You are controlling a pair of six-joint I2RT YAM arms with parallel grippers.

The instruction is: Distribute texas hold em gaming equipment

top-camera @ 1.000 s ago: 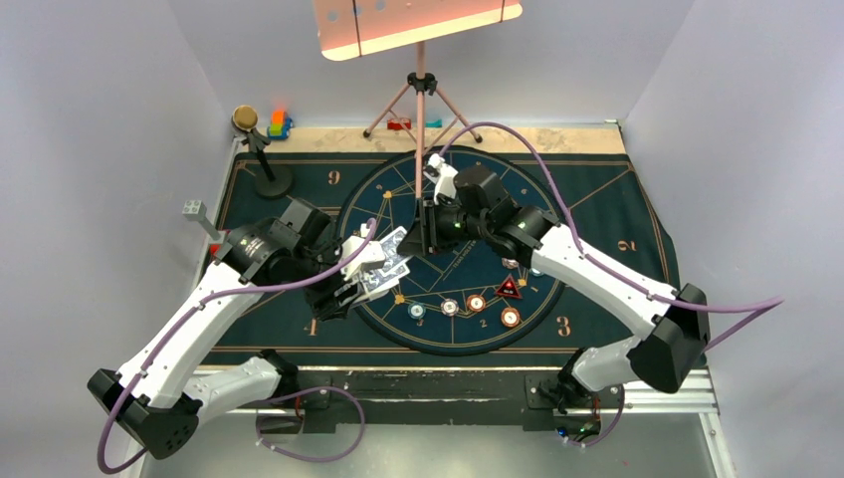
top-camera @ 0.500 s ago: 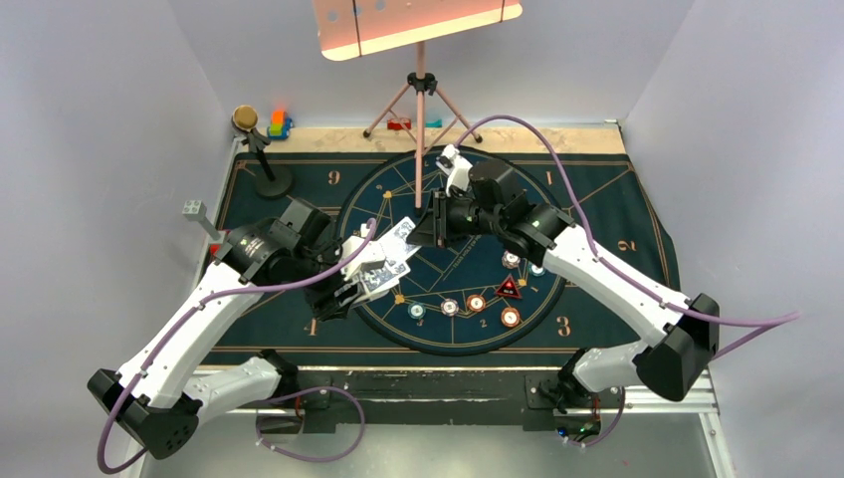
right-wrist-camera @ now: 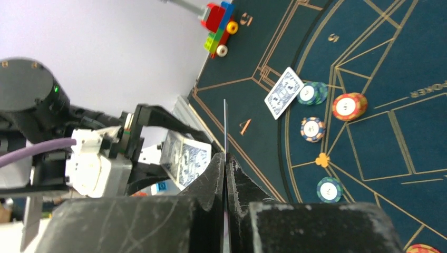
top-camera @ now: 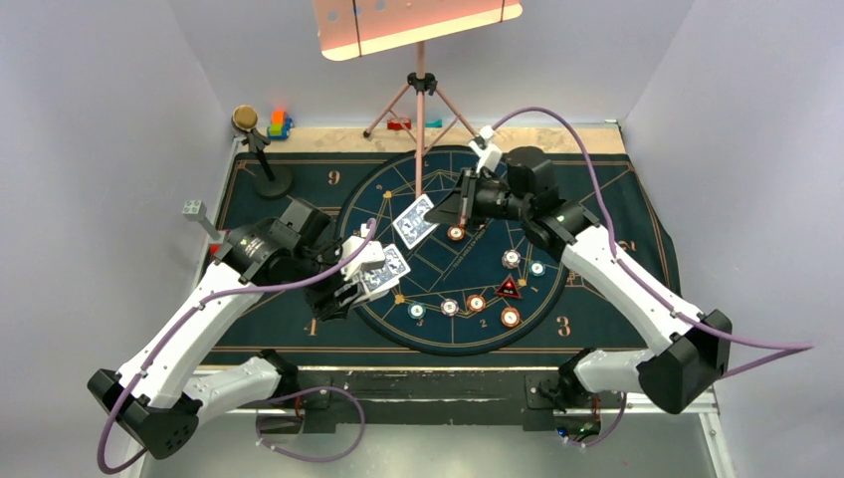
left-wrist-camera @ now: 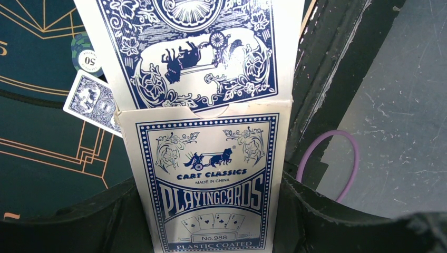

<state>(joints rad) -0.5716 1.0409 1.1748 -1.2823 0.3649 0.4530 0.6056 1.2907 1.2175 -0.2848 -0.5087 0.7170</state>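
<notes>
Has one playing card (top-camera: 416, 221) drawn clear of the card box (left-wrist-camera: 211, 195) and hanging over the centre of the mat (top-camera: 314, 171), just left of an orange chip (top-camera: 455, 233); a second ago sat at the box mouth with right gripper (right-wrist-camera: 225, 161) fingers part open, now pressed together on the card's edge. Keeps the box clamped between the left gripper (top-camera: 370, 277) fingers, left of centre, next card (left-wrist-camera: 195, 52) poking from its top. Reads as draw done, placement at a seat next, with one dealt card (right-wrist-camera: 283, 92) and several chips (top-camera: 477, 303) already down.
</notes>
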